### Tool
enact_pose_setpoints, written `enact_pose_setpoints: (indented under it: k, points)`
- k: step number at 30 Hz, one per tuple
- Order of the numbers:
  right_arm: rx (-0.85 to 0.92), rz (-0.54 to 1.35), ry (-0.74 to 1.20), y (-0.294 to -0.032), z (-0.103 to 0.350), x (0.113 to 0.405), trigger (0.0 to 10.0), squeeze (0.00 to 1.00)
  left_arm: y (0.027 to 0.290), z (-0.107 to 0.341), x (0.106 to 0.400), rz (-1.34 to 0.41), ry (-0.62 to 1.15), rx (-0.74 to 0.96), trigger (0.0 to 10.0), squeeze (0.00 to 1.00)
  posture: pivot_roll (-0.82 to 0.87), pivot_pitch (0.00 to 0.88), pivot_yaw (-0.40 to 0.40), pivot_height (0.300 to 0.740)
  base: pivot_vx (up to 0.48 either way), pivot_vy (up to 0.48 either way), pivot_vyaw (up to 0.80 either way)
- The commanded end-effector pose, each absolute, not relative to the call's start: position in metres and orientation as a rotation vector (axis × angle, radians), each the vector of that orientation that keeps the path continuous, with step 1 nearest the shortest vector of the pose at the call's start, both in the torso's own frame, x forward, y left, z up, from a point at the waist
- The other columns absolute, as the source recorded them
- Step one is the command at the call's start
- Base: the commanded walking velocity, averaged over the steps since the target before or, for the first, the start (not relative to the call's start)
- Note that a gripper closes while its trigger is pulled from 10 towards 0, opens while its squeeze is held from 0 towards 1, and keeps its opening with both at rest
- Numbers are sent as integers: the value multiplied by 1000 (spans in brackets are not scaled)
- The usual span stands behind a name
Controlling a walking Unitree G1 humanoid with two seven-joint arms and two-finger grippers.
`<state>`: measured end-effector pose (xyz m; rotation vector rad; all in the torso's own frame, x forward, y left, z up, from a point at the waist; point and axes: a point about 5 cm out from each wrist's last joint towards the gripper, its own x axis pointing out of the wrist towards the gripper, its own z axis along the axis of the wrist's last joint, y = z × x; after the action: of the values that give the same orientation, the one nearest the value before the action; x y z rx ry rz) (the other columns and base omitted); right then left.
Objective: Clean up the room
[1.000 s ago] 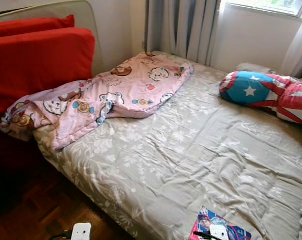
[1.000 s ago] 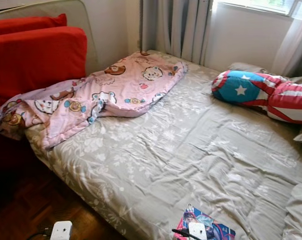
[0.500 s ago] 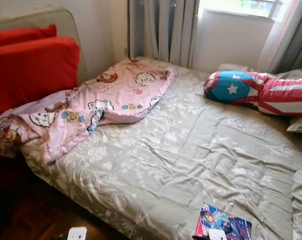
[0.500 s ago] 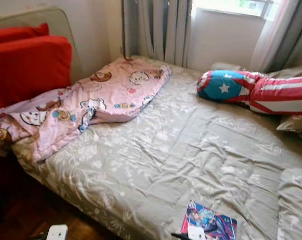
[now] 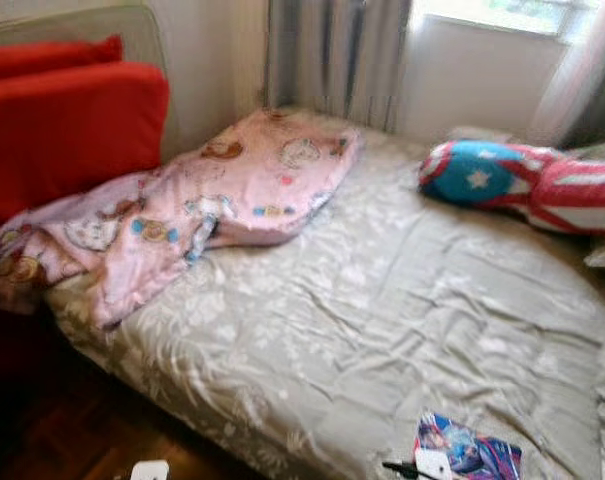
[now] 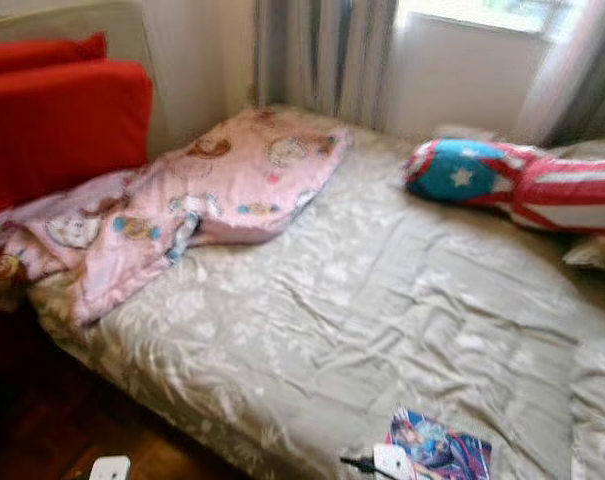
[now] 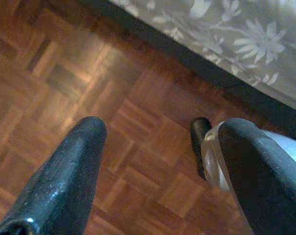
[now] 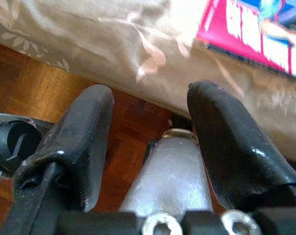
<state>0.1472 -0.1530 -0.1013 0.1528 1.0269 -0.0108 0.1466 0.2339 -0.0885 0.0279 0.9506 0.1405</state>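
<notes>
far left: red cushions [image 5: 67, 125] stacked vs a beige headboard [image 5: 92, 20], wall behind. below, dark parquet floor [image 7: 64, 83] along the bed's near-left edge. pink cartoon-print blanket [image 5: 197, 195] crumpled across the bed's left corner, one end spilling off the side toward the cushions, other end reaching up toward the grey curtains [image 5: 332, 50]. grey floral bedspread [image 5: 382, 300] wrinkled, covering the mattress. window [image 5: 502, 12] top right w/ bright light. on the right side of the bed, well apart from the blanket, a blue-red-white bolster pillow [image 5: 522, 180] w/ a white star, lying on its side. at the near-right edge of the bed, a colourful comic-style book [image 5: 472, 452] flat on the bedspread.

left gripper [image 7: 162, 161] low over the parquet, just beside the bed's edge; fingers [image 7: 64, 181] spread well apart, nothing between them, bare floor seen thru the gap. white top of the left arm at the bottom edge in the head views [image 5: 149, 470].

right gripper [image 8: 150, 132] pointing down at the bed's edge, bedspread hem and the book's pink cover [image 8: 250, 34] just beyond the tips; fingers [image 8: 84, 142] parted wide, holding nothing. white top of that arm just beside the book's near-left corner in the head views [image 5: 432, 465]. head views slightly blurred.
</notes>
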Motion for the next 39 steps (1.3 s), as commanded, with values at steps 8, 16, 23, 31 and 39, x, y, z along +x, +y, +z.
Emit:
enact_pose_setpoints:
  k: [8, 16, 23, 31, 39]
  points:
    - [163, -36, 1033, -156, -102, 145, 10000, 0, 233, -90, 144, 132, 965, 27, 10000, 0, 68, 0, -21, 740, 0, 324, -385]
    - [174, -39, 1029, -155, -102, 144, 10000, 0, 234, -90, 142, 133, 968, 29, 10000, 0, 70, 0, -21, 740, 0, 323, 0]
    - [174, -40, 1030, -155, -102, 144, 10000, 0, 237, -90, 140, 137, 972, 30, 10000, 0, 71, 0, -19, 740, 0, 322, 0]
    - [176, -31, 1020, -154, -102, 145, 10000, 0, 237, -91, 139, 135, 975, 31, 10000, 0, 71, 0, -15, 740, 0, 321, 0]
    - [140, 0, 1028, -153, -102, 145, 10000, 0, 235, -91, 140, 130, 975, 33, 10000, 0, 71, 0, -9, 740, 0, 320, 0]
